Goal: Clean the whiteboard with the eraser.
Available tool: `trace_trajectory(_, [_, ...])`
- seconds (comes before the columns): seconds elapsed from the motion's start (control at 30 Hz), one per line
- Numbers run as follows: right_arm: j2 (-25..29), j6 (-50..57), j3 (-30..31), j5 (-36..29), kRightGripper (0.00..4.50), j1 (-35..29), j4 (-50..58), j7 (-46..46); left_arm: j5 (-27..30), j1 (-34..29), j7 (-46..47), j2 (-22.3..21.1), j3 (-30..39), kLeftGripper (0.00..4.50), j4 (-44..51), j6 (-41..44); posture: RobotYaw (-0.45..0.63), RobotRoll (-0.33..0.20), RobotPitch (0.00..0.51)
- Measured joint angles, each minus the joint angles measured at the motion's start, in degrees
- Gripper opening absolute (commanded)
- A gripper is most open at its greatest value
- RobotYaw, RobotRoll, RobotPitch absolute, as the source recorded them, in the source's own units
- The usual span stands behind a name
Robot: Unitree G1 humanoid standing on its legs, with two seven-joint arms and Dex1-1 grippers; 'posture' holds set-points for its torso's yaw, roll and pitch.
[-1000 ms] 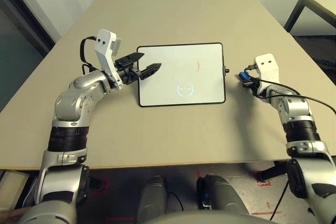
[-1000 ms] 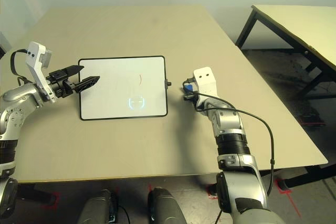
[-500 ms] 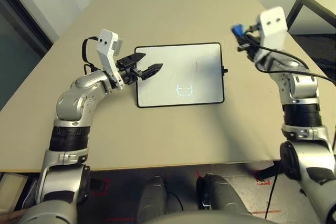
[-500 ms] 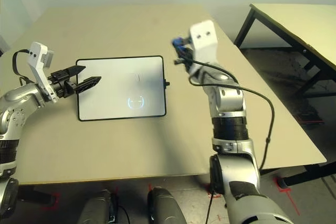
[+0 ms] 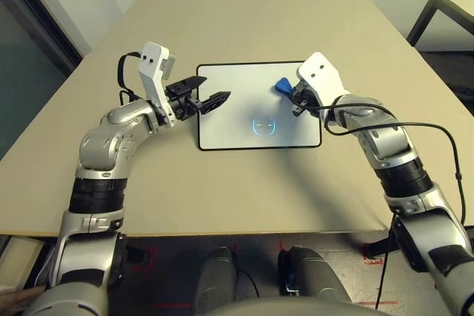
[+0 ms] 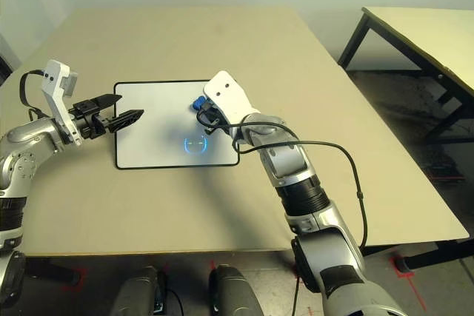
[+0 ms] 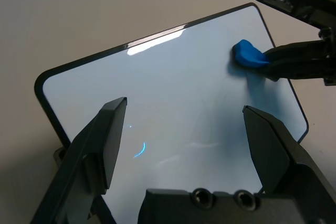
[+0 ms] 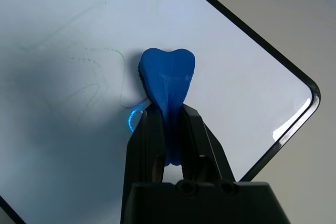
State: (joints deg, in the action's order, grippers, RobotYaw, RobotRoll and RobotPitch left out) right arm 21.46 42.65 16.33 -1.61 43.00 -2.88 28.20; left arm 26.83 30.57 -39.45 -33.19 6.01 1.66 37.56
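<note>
Held over the whiteboard (image 5: 244, 105), the eraser (image 8: 169, 74) points (lengthwise) away from the right hand (image 8: 165, 114).

Left claw (image 7: 184, 108) open, right claw (image 8: 171, 111) closed.

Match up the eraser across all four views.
Left eye: the eraser, right of centre, above mid-height.
Right eye: slightly left of centre, above mid-height.
Left wrist: upper right.
Right wrist: centre, between the right jaws.
Shared landmark: the whiteboard's black frame.
</note>
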Motion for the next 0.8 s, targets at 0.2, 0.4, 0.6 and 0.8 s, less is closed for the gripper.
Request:
trace_trajectory(0.2, [0.06, 5.36, 5.39, 2.22, 0.27, 1.26, 2.00, 3.62, 0.20, -0.48, 0.42, 0.10, 0.01, 4.50, 0.69, 0.81, -0.01, 0.000, 0.093])
trace_trajectory(0.4, [-0.22, 8.35, 8.57, 2.57, 0.23, 0.37, 4.52, 5.73, 0.35, -0.53, 0.59, 0.13, 0.03, 4.50, 0.85, 1.33, -0.01, 0.000, 0.093])
trace_trajectory(0.6, [-1.00, 5.73, 7.51, 2.74, 0.23, 1.70, 1.13, 4.55, 0.37, -0.52, 0.58, 0.17, 0.03, 4.50, 0.85, 1.42, -0.02, 0.000, 0.092])
trace_trajectory(0.8, [0.09, 3.11, 2.98, 4.85, 0.22, 6.43, -5.52, 0.46, 0.36, -0.51, 0.55, 0.25, 0.03, 4.50, 0.85, 1.43, -0.02, 0.000, 0.088])
